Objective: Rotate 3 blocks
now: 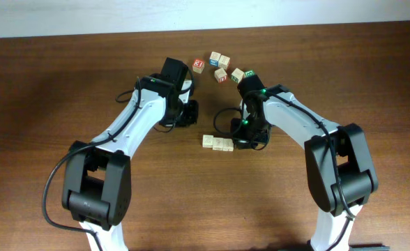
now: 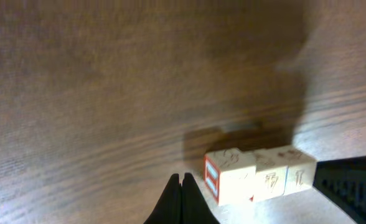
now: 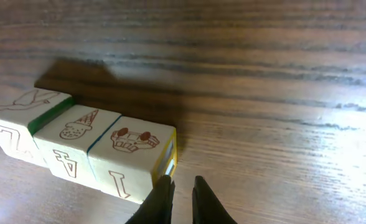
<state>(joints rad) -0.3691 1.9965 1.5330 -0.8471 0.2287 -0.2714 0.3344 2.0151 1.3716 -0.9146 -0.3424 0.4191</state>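
Although the right tool (image 3: 182, 194) stood with its jaws narrowly parted and empty, one of its fingertips (image 3: 164, 194) lay against, or just beside, the yellow-edged corner of the nearest of the three pale natural-wood alphabet cubes (image 3: 77, 140). These cubes sat touching in a row on the brown wooden counter (image 3: 282, 74), running away from that tool to its left in its own view. The left tool (image 2: 182, 190) was fully closed on nothing, and the far end of the same row lay just ahead of it and to its right.

Judged risks:
- A push on one corner could swing or drag the whole touching row, since each cube bears on its neighbour.
- The parted gap looked too narrow to take a cube; closing without reopening would only nudge it.
- Both tools worked close to one row, so contact between the arms was possible.
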